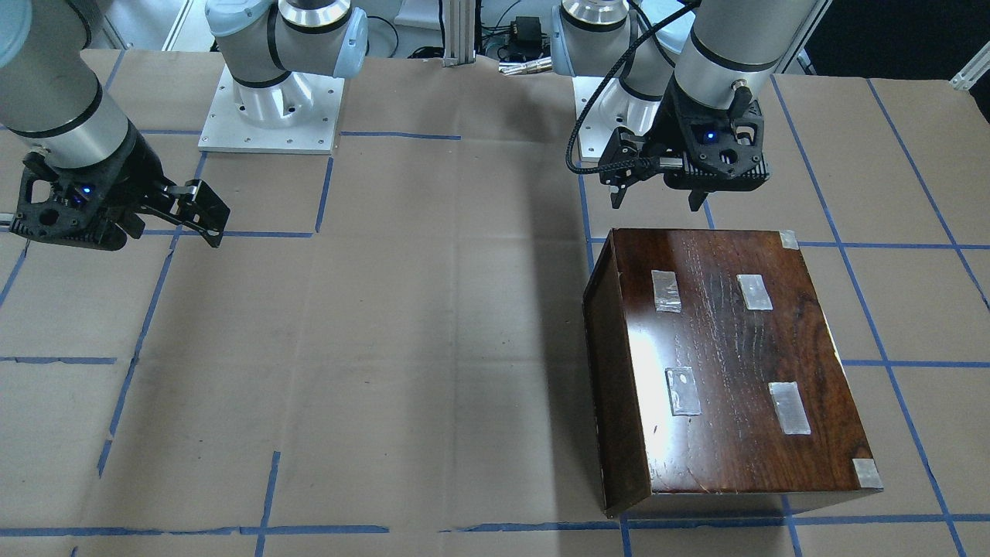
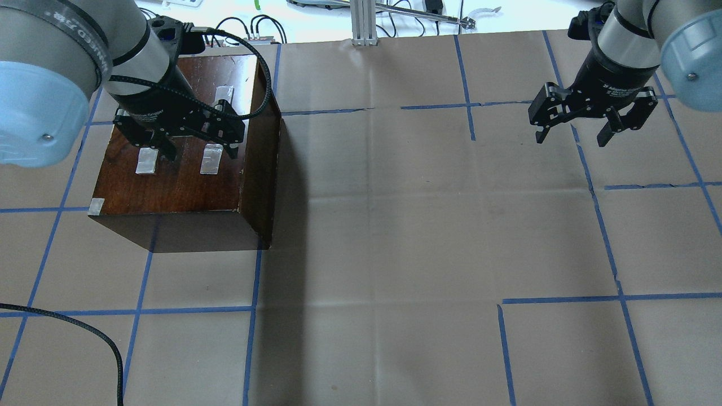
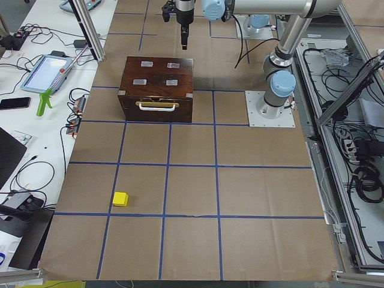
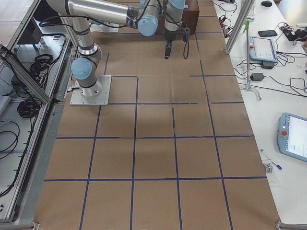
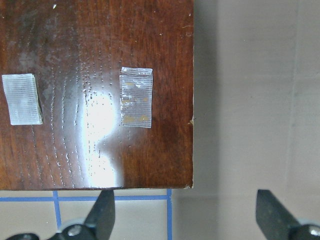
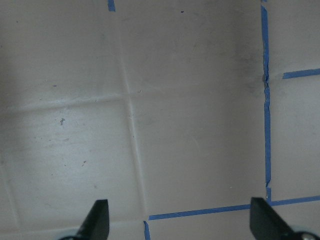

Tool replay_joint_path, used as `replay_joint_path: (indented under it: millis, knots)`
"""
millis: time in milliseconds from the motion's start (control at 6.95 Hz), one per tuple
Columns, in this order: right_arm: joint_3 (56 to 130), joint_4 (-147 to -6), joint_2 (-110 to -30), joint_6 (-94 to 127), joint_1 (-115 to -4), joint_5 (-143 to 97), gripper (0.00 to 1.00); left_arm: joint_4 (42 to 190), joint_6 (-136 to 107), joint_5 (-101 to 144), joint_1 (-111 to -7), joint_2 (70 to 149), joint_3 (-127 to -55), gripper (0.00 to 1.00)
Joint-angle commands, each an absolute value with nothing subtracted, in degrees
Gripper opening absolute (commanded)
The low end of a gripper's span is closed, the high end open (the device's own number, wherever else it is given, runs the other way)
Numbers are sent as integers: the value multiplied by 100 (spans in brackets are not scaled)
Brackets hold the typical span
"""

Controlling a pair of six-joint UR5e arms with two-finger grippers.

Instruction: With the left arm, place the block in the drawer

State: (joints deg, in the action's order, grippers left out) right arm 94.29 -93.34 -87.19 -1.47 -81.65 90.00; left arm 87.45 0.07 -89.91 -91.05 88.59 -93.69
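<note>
The yellow block (image 3: 120, 198) lies on the paper-covered table, far from the cabinet, and shows only in the exterior left view. The dark-brown cabinet (image 1: 727, 363) has tape patches on its top. Its drawer front (image 3: 157, 111), with a pale handle, sits flush and shut. My left gripper (image 2: 201, 153) hangs open and empty above the cabinet's top (image 5: 75, 75), near the edge closest to my base. It also shows in the front view (image 1: 656, 203). My right gripper (image 2: 571, 138) is open and empty over bare paper on the other side (image 1: 203, 216).
Brown paper with blue tape grid lines (image 2: 468, 105) covers the table. A loose black cable (image 2: 84, 327) hangs at the near left. Tablets, tools and cables (image 3: 48, 69) lie beyond the table's far side. The arm base plates (image 1: 271, 108) stand at the robot's side.
</note>
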Motion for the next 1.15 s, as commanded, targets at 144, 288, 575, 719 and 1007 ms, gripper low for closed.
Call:
replay_joint_path:
  millis: [144,288,575,719,1007]
  knots:
    - [9422,-9334,-8719,-149,-8165,9000,100,8745,-9,-8991,-9105,8859,-9369,99]
    - [9431,-9334,-8719,-141,-8165,9000,100,8745,-9,-8991,-9105,8859,-9369,99]
    - [9431,-9334,-8719,-149,-8165,9000,100,8745,9,-8991,-9097,8859,-9369,99]
    - [9431,-9334,-8719,-149,-8165,9000,100,8736,9,-8991,-9097,8859,-9360,99]
    - [9422,-9334,-8719,-141,-8165,9000,100,8684,70,-9009,-9001,8859,-9325,99]
